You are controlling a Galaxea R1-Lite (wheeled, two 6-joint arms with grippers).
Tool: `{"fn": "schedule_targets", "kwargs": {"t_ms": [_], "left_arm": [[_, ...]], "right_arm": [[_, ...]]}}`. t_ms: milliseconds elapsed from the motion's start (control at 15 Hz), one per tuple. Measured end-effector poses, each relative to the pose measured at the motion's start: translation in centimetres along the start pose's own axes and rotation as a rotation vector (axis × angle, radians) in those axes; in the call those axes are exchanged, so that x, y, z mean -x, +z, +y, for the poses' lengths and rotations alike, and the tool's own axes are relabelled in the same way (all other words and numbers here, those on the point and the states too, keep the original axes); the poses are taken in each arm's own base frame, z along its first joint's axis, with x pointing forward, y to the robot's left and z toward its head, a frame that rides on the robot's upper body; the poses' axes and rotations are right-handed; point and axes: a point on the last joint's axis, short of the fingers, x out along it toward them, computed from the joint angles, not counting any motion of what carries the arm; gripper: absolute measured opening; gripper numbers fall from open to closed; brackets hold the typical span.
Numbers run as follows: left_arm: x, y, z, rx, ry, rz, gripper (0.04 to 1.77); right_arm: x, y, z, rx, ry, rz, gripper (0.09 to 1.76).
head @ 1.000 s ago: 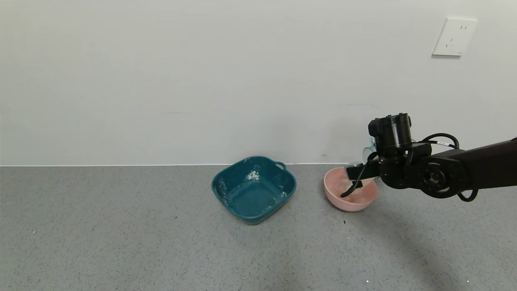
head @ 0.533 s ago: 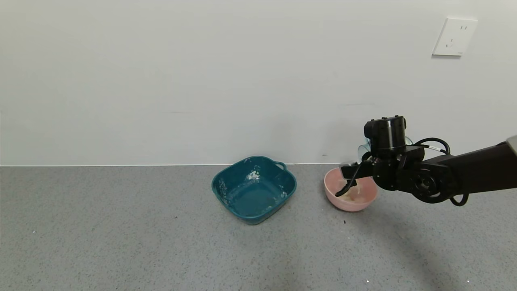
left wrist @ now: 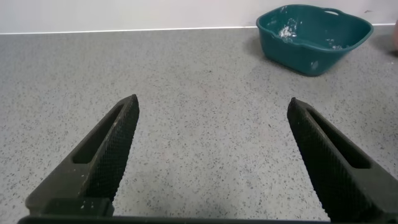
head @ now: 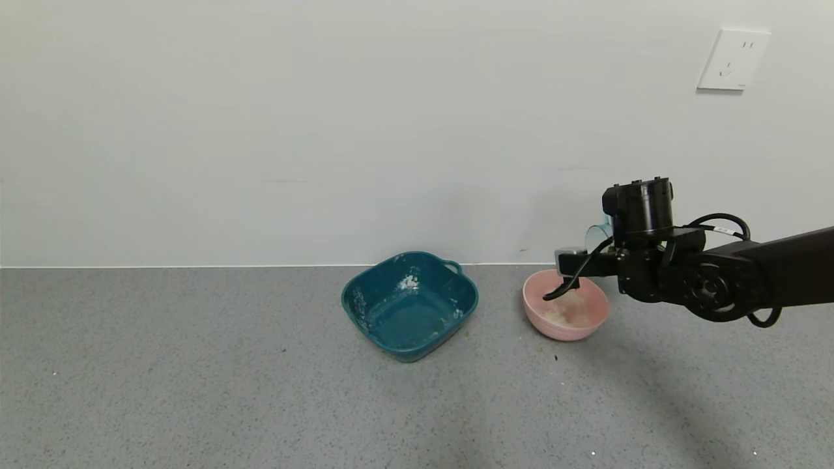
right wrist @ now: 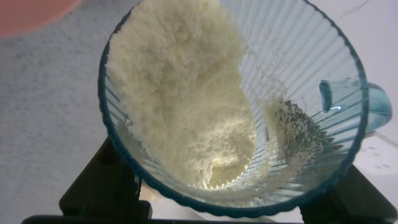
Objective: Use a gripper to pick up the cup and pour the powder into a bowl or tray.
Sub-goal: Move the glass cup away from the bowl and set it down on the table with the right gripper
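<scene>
Pouring is in hand: the right gripper (right wrist: 224, 208) grips the cup (right wrist: 233, 106), tilted, at the bowl's (head: 565, 307) 1 o'clock. Powder (right wrist: 183, 93) remains, so next tip further. The left gripper's (left wrist: 214, 158) fingers gape, idle.

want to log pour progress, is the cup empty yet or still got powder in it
Not empty. In the right wrist view the cup, held by the right gripper, has much powder banked against one side.

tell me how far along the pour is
Done: the right gripper has the cup picked up and holds it beside the pink bowl, by its far rim. In hand: the pour. Some powder already lies in the bowl, but a large heap of powder is banked against the cup's wall. Left: tipping out the rest. The left gripper is open and idle, away from the teal basin.
</scene>
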Motion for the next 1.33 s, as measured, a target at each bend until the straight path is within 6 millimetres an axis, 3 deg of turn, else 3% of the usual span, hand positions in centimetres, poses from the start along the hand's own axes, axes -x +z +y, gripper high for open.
{"fn": "schedule_targets", "kwargs": {"t_ms": [533, 1000, 1333], "left_arm": [[0.0, 0.0, 0.0, 0.000, 0.000, 0.000, 1.72], [0.0, 0.0, 0.0, 0.000, 0.000, 0.000, 1.72], [0.0, 0.0, 0.0, 0.000, 0.000, 0.000, 1.72]], "right_arm": [[2.8, -4.6, 0.6, -0.480, 0.192, -0.167, 1.35], [4.4, -8.4, 0.2, -1.009, 0.311, -0.278, 1.35], [6.1, -11.4, -0.7, -1.262, 0.385, -0.405, 1.35]]}}
